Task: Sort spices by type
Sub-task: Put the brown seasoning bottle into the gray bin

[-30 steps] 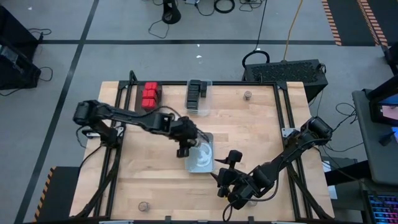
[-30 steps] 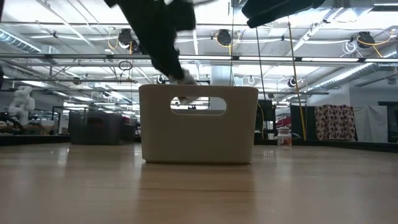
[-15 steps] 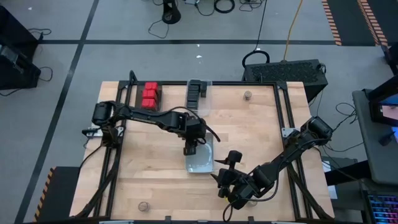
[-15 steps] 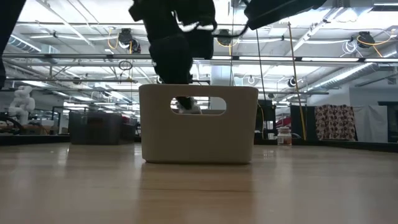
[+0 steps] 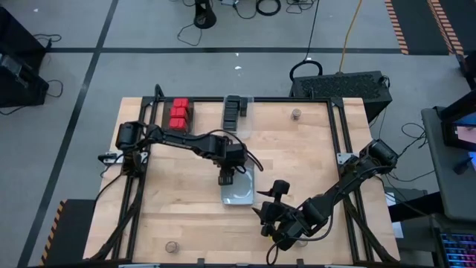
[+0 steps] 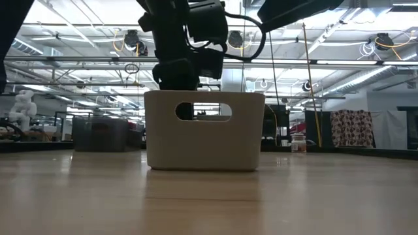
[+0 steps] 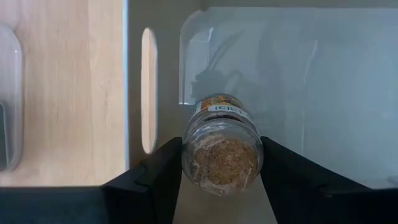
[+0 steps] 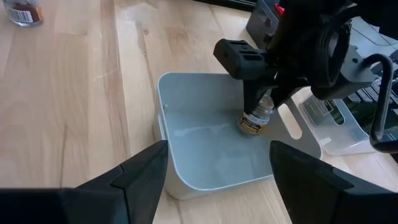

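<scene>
A small round spice jar [image 7: 221,152] with brownish contents is inside the white bin [image 5: 242,195] at the table's middle, with my left gripper [image 5: 225,177] shut on it. My right gripper [image 8: 217,146] hangs open off the bin's near right corner, holding nothing. Red boxy spices [image 5: 179,113] stand at the far left edge. Black ones sit in a clear bin [image 5: 236,115] beside them. Loose jars stand at the far right [image 5: 296,114] and at the near left [image 5: 172,246]. My left gripper pinches the jar's clear upper body [image 8: 263,107] between its two fingers [image 7: 155,177], one on each side. The fingers come from above, pointing steeply down into the bin. The jar hangs slightly tilted, its labelled lower end [image 8: 250,127] at the bin's floor; whether it rests there I cannot tell.
The bin has a handle slot [image 6: 204,111] in its near wall. Bare wooden tabletop [image 5: 312,149] lies to the right of the bin and between the bin and the far containers. Black frame rails run along the table's left and right edges.
My left gripper has gone down into the white bin with the jar and has tipped to point more steeply downward. The jar, which was above the bin's rim, is now low inside it. The bin has slid slightly toward the table's left.
</scene>
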Robot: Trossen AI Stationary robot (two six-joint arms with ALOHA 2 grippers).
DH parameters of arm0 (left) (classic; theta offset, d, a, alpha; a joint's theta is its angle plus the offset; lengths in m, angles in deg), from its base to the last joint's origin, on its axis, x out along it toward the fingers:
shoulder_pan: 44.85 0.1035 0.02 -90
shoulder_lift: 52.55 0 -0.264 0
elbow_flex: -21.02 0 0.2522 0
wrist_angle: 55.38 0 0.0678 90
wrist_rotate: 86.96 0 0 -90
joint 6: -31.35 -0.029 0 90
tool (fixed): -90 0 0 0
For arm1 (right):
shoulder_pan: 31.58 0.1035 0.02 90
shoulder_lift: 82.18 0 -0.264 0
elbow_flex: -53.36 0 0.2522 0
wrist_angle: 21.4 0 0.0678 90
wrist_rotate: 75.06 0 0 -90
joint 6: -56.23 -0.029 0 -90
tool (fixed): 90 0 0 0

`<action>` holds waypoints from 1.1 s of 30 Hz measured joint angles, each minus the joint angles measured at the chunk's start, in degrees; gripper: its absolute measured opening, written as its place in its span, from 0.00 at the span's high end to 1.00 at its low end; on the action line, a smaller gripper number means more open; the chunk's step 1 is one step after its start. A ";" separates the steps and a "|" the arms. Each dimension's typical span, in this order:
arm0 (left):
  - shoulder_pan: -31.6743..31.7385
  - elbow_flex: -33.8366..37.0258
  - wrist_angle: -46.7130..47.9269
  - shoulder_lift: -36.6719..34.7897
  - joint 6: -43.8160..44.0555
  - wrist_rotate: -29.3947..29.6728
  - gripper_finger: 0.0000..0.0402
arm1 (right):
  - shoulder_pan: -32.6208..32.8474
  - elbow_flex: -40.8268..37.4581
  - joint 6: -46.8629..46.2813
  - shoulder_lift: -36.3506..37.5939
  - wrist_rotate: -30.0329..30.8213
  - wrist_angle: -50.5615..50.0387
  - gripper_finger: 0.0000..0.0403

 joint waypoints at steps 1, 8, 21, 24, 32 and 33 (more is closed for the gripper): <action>0.00 0.00 -0.05 0.00 0.00 0.00 0.50 | 0.00 0.00 -0.15 0.00 -0.01 -0.04 0.35; -0.11 0.00 -0.09 0.00 0.04 0.01 0.49 | 0.04 0.00 -0.43 0.00 -0.01 -0.23 0.35; -0.22 0.00 -0.13 -0.04 -0.13 1.28 0.48 | 0.04 0.00 -0.43 0.00 -1.32 -0.27 0.35; -0.22 -0.25 0.10 -0.04 -0.13 1.19 0.48 | 0.04 0.00 -0.43 0.00 -1.65 -0.27 0.35; -0.22 -4.48 3.27 -0.10 0.13 0.97 0.48 | 0.04 0.00 -0.43 0.00 -1.65 -0.37 0.35; -0.22 -4.86 3.65 -0.14 0.17 0.95 0.48 | 0.04 0.00 -0.43 0.00 -1.65 -0.41 0.35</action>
